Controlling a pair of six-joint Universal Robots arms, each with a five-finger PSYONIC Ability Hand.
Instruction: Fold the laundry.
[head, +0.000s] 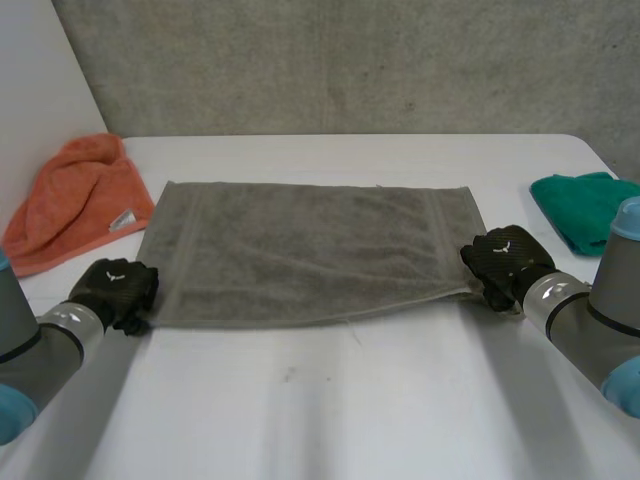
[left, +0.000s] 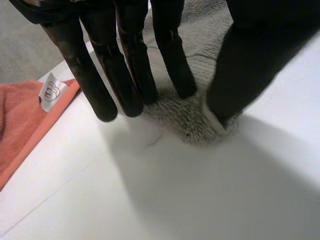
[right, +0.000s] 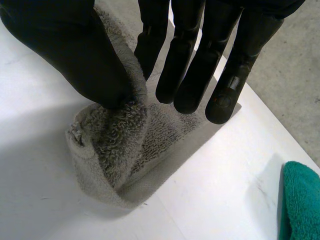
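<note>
A grey towel (head: 310, 250) lies spread flat across the middle of the white table (head: 330, 400). My left hand (head: 118, 290) is at its near left corner. In the left wrist view the left hand (left: 130, 60) holds its fingers straight on the grey towel (left: 195, 117), and the thumb squeezes the bunched corner against them. My right hand (head: 505, 262) is at the near right corner. In the right wrist view the right hand (right: 75, 50) pinches the grey towel (right: 115, 145) between thumb and fingers, with the corner raised and curled over.
An orange towel (head: 75, 200) with a white label lies crumpled at the table's far left, close to my left hand, and appears as the orange towel (left: 25, 125) beside its fingers. A green cloth (head: 585, 205) lies at the far right; the green cloth (right: 300, 200) is just beyond my right hand.
</note>
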